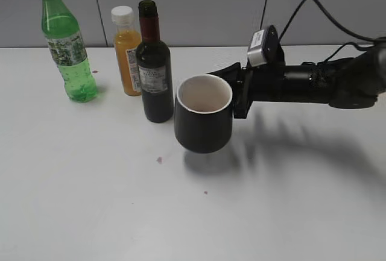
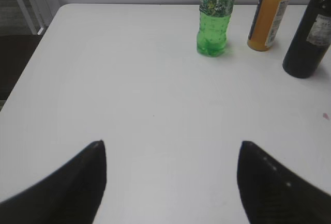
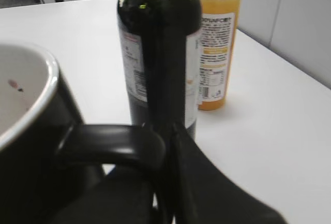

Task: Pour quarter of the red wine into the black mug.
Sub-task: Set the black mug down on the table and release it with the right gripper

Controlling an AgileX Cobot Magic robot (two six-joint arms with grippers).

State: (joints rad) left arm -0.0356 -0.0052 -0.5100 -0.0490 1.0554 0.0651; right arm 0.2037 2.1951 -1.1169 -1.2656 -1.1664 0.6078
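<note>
Wine bottle: the dark glass red wine bottle with a grey label (image 1: 154, 68) stands upright just left of the middle of the white table (image 1: 90, 201), its long axis vertical and its mouth uncapped, as far as the exterior view shows.
Mug: the black mug with a white inside (image 1: 204, 114) sits just right of the bottle, apparently lifted clear of the table, with a shadow beneath it.
Right gripper: the right gripper (image 3: 165, 146) is pinched on the mug's handle (image 3: 111, 144).
Left gripper: the left gripper (image 2: 170, 182) is spread wide over bare table, holding nothing.
Key relation: the bottle lies far and right of the left gripper, which is free and probably takes the bottle.
Neighbours: an orange juice bottle with a white cap (image 1: 126, 50) stands just behind the wine; a green plastic soda bottle (image 1: 66, 44) stands further left.
</note>
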